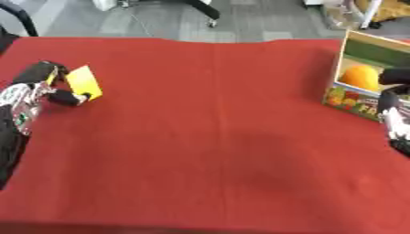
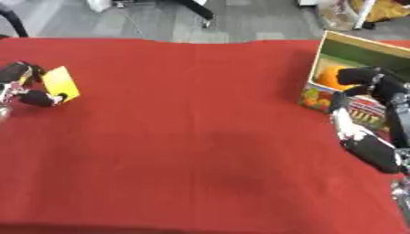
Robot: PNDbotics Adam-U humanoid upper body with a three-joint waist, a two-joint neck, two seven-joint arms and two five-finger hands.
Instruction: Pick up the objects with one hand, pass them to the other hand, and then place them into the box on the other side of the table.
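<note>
A cardboard box (image 2: 352,55) printed with fruit pictures stands at the right edge of the table (image 1: 208,137), its open top facing the camera and its flap raised behind. Inside it lies an orange round fruit (image 1: 360,77).

The right eye view shows the right robot hand (image 2: 364,75) at the box's mouth, dark fingers curled in front of the orange fruit and touching or nearly touching it; whether they grip it I cannot tell. The left eye view shows only the edge of that robot hand and arm at the frame's right border.

At the far left the left robot hand (image 1: 50,84) pinches a flat yellow card-like object (image 1: 84,82) between thumb and fingers, near the table's left edge. The yellow object stands tilted, its long axis running from upper left to lower right, its broad face turned toward the camera
</note>
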